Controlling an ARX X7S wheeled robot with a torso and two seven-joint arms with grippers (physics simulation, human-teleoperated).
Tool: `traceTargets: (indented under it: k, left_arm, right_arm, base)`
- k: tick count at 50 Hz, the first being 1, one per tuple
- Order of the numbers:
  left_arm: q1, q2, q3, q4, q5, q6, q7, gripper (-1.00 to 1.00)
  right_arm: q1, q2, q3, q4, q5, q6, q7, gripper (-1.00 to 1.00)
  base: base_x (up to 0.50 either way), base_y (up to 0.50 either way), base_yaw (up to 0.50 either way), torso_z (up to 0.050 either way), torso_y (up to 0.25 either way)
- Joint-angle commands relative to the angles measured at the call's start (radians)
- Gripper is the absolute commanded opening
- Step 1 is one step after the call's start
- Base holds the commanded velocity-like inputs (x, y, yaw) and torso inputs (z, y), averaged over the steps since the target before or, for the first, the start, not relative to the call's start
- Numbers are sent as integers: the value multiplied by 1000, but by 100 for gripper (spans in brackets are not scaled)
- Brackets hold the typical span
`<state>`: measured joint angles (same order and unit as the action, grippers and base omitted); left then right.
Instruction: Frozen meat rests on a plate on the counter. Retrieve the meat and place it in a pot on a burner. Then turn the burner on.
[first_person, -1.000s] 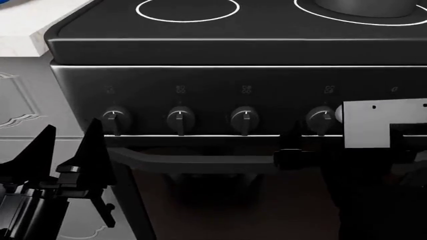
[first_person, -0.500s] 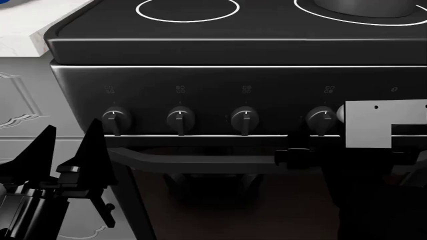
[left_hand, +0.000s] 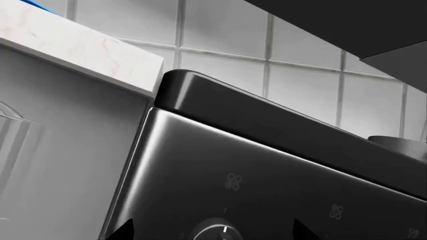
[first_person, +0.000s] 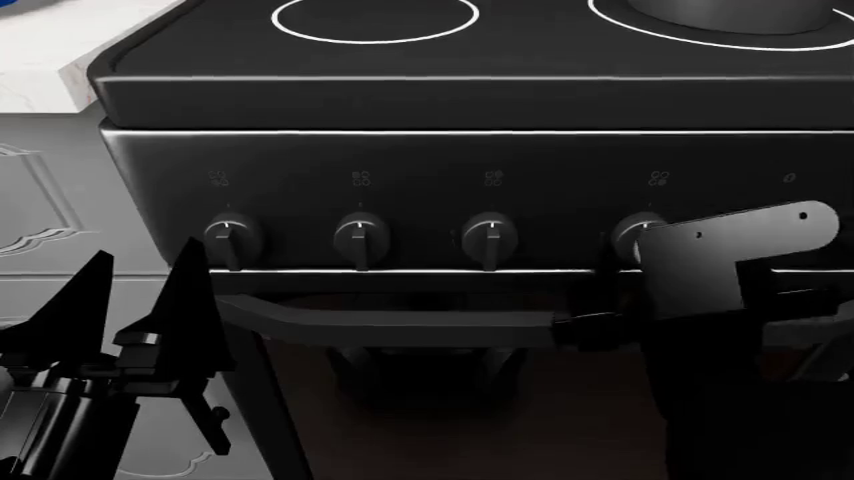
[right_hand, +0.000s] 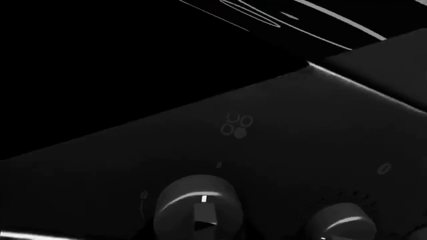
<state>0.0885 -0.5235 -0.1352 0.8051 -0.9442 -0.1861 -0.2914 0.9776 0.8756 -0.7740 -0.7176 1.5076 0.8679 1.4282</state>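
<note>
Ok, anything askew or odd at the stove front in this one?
Nothing stands out. The four knobs sit in an even row with pointers up, the oven handle runs level, and the pot stands on its burner. The right arm's bracket partly hides the fourth knob.

Left gripper (first_person: 134, 290) hangs low, jaws apart; right arm (first_person: 721, 270) reaches forward.

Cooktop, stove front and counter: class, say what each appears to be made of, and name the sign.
Cooktop: likely black glass, flat with printed white rings. Stove front: probably brushed dark metal, with streaky highlights. Counter: white stone-look, faint marble veining.
</note>
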Motion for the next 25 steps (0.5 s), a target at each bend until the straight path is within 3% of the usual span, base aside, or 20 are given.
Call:
traceTargets:
  k: [1,25]
  left_arm:
    - [-1,-2,2,-1,-1,2,-1,100]
    - [-1,-5,8,-2,-2,6,-5,100]
  right_arm:
    - [75,0,0,-3,-55,88,-17,-100]
    - [187,-24,-113,-42,-121,307,10,-100]
  base:
    - [12,0,3,0,0]
    - [1,1,3,1,2]
